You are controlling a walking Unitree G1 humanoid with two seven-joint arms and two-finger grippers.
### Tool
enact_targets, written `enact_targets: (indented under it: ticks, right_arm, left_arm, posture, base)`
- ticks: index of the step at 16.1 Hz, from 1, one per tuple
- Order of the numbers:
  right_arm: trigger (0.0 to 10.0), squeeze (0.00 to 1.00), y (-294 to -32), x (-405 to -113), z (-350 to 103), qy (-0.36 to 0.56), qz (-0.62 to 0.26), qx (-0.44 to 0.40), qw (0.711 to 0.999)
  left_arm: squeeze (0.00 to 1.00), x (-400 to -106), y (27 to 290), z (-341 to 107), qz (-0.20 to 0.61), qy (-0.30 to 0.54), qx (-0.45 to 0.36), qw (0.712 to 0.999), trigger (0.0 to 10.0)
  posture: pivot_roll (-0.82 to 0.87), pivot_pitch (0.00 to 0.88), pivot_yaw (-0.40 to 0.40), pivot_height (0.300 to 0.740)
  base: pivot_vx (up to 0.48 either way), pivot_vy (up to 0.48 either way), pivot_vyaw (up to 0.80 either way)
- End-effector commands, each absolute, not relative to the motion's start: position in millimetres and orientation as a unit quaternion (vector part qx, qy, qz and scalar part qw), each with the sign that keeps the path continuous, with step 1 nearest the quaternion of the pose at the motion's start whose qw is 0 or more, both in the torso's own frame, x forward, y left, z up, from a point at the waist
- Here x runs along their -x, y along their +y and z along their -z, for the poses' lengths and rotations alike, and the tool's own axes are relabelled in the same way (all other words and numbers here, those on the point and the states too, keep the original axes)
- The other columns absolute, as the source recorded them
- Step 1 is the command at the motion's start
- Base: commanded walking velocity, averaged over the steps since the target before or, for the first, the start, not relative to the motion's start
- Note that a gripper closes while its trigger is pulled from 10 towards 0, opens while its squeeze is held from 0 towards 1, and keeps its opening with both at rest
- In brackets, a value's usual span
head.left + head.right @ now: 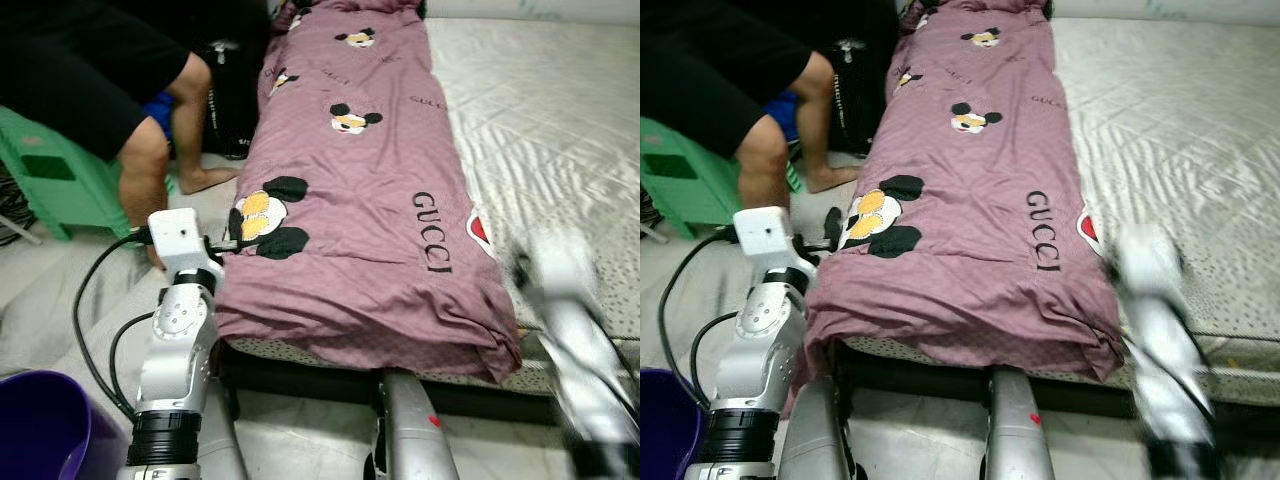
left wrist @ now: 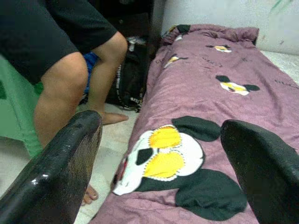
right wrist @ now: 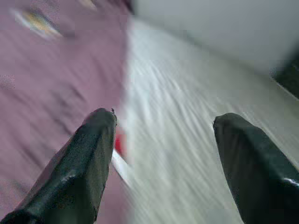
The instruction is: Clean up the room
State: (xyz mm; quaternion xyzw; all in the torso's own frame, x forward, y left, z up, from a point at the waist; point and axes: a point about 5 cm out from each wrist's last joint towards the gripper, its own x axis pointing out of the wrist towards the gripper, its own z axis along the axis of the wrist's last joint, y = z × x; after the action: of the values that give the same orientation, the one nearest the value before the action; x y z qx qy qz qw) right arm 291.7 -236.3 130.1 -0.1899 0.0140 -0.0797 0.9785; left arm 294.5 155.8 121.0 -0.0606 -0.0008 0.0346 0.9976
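Left wrist view looks along two black fingers (image 2: 60,168) spread wide apart, with nothing between them, aimed at the near corner of the mauve quilt (image 1: 350,200). That quilt, folded into a long strip printed with cartoon mice and lettering, lies along the left edge of the bed (image 1: 560,130), its near end hanging a little over the foot edge. The left tool (image 2: 159,163) hovers just beside the quilt's left corner, released and not yet touching the cloth.

The right tool (image 3: 163,158) is also spread and empty, held above the pale quilted mattress just past the quilt's right border; its arm (image 1: 575,330) is smeared in the head views, so it is probably moving.

A person (image 1: 90,80) sits on a green stool (image 1: 45,175) close by the bed's left edge, bare legs near the left arm. A purple bin (image 1: 45,425) stands on the floor at the lower left.

Risks, as I judge them: a swing of the left arm outward could strike the person's leg. Pinching only the top layer could drag the fold open rather than lift the bundle. The fast right arm may overshoot and snag the mattress cover.
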Motion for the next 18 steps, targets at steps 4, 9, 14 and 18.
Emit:
enact_targets:
  ticks: [4, 9, 14, 18]
  right_arm:
    - [10.0, 1.00, -194, -297, -81, 0.143, -0.026, 0.161, 0.976]
    - [10.0, 1.00, -216, -269, -33, 0.304, -0.025, 0.128, 0.944]
    - [10.0, 1.00, -250, -244, -21, 0.372, 0.018, 0.127, 0.919]
    - [10.0, 1.00, -244, -271, -59, 0.245, 0.077, 0.150, 0.955]
  left_arm:
    - [0.00, -293, 162, -126, -0.043, -0.011, 0.058, 0.997, 10.0]
    - [0.00, -292, 161, -123, -0.041, -0.008, 0.057, 0.998, 10.0]
    - [0.00, -293, 161, -122, -0.037, -0.003, 0.057, 0.998, 10.0]
    - [0.00, -294, 160, -123, -0.036, -0.005, 0.057, 0.998, 10.0]
  posture:
    - [-0.08, 0.000, 0.008, 0.543]
    - [-0.09, 0.000, 0.013, 0.543]
    - [-0.10, 0.000, 0.018, 0.543]
    - [-0.09, 0.000, 0.022, 0.543]
  base:
    - [0.000, 0.000, 0.00]
    - [0.000, 0.000, 0.00]
    - [0.000, 0.000, 0.00]
    - [0.000, 0.000, 0.00]
